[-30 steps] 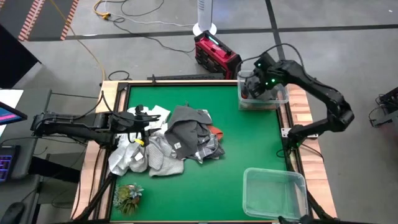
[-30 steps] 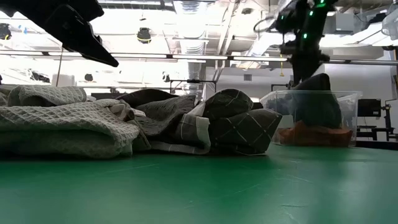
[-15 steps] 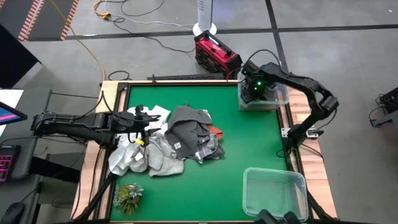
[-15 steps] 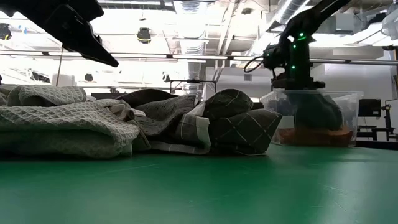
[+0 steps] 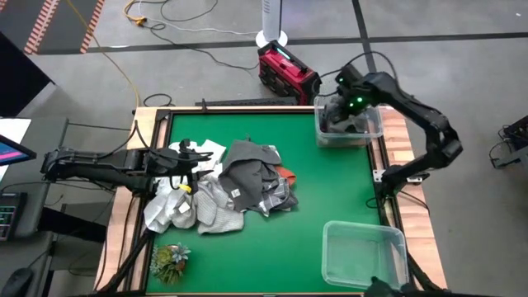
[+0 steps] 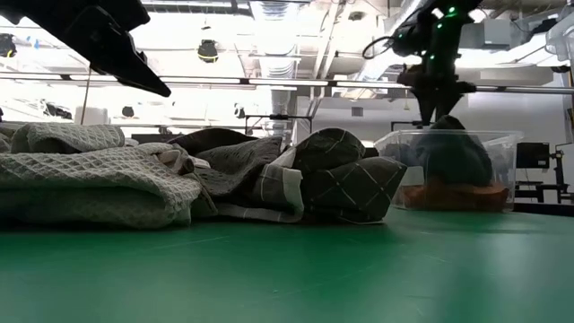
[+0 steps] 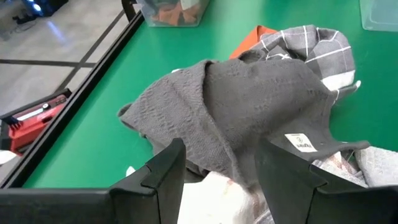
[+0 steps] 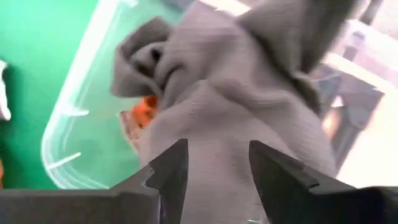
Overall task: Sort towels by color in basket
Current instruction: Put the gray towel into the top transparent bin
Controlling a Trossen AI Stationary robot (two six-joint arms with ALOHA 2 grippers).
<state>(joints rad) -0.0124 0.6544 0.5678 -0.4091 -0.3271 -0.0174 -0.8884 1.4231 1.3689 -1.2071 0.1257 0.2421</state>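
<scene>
A pile of towels (image 5: pixel 239 186) lies on the green table: a dark grey one (image 7: pixel 249 106) on top, a grey-checked one (image 7: pixel 311 43), a rust-orange one (image 7: pixel 255 34) peeking out, and pale ones (image 5: pixel 177 206) at the left. My left gripper (image 7: pixel 214 168) hovers open over the pile's left side, clear of it. My right gripper (image 8: pixel 217 168) stands open, pointing down, just over a grey towel (image 6: pixel 453 148). That towel is heaped on orange cloth (image 6: pixel 448 193) in the clear bin (image 5: pixel 371 136) at the far right. My right gripper comes from above at the top of the grey towel (image 6: pixel 447 121) in the bin. Whether its fingertips touch the cloth I cannot tell. The towel rests in the bin on the orange cloth.
A second clear bin (image 5: pixel 363 252) stands at the near right corner. A green leafy tuft (image 5: pixel 169 260) lies at the near left. The table has a raised black rim (image 5: pixel 396 148). Bare green surface lies between the pile and the bins.
My right gripper sank into the far right bin onto the grey towel, shifting a little toward the table's left. It then rose again to stand over the bin. The towel stayed heaped in the bin.
</scene>
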